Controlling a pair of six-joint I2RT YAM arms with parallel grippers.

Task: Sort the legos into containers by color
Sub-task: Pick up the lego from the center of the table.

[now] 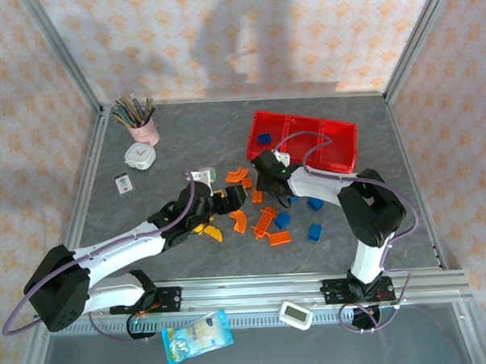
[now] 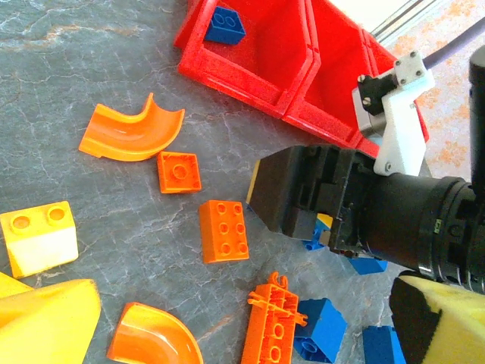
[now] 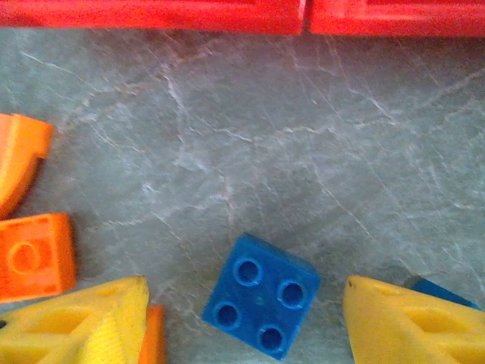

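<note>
Two hands hang close together over the middle of the worktop (image 1: pixel 139 207). The left hand (image 2: pixel 246 303) is spread wide and has hold of nothing. Under and ahead of it lie orange legos: a curved arch (image 2: pixel 130 133), a square brick (image 2: pixel 179 172) and a six-stud brick (image 2: pixel 223 230). A yellow brick (image 2: pixel 38 239) lies off to the left of these.

Just right of it, the right hand (image 3: pixel 246 292) is low over the worktop. Its jaws are parted and empty, with one yellow finger (image 3: pixel 83 322) on either side of a blue four-stud brick (image 3: pixel 261 303). That brick lies flat, studs up, and neither finger touches it yet.

The step in hand looks to be the grasp of this brick. It sits turned at an angle to the fingers, so a small twist of the wrist would bring the pads onto flat faces instead of corners. The hand should come straight down and centre the brick before closing. An orange piece (image 3: pixel 34 258) lies near the left finger and could be nudged.

Further right and back stands the red tray (image 1: pixel 301 117). A blue brick (image 1: pixel 264 137) already lies in its left compartment, so that is the likely target. The lift must clear the tray wall.
</note>
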